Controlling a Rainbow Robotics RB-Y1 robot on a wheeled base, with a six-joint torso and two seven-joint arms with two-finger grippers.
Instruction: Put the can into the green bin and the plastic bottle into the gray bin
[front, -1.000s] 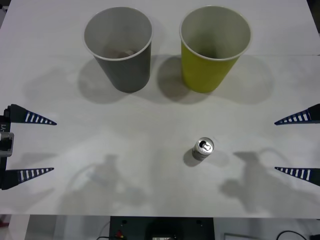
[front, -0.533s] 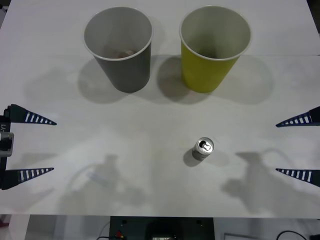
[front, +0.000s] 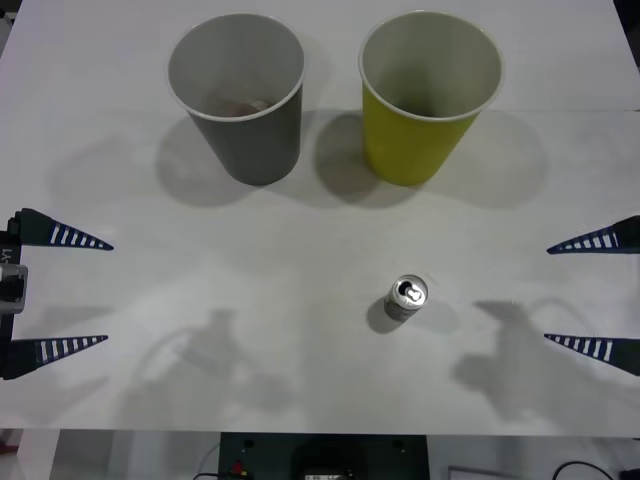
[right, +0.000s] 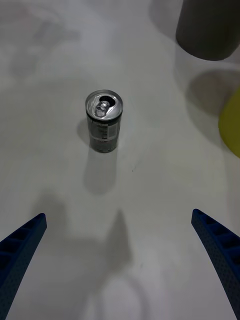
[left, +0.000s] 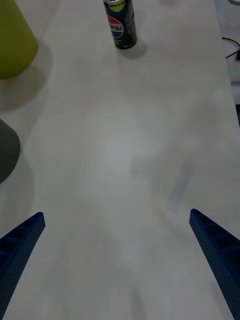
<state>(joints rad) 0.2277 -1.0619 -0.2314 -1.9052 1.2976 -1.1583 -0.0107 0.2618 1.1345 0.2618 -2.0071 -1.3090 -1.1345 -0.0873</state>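
Note:
The can (front: 407, 296) stands upright on the white table, right of centre, with its pull-tab top up; it is also seen in the wrist views (right: 104, 120) (left: 120, 25). My right gripper (front: 552, 292) is open at the table's right edge, level with the can and well apart from it. My left gripper (front: 100, 292) is open at the left edge. At the back, the gray bin (front: 240, 95) stands to the left of the green bin (front: 425, 100). A dim brownish shape lies inside the gray bin. The plastic bottle is out of view.
The white table (front: 250, 290) is bare between the two grippers apart from the can. Its front edge runs just below the grippers, with dark equipment (front: 320, 455) under it. Cables (left: 231, 47) lie beyond the table's side.
The right gripper's fingers have shifted very slightly. The can, both bins and the left gripper have not moved.

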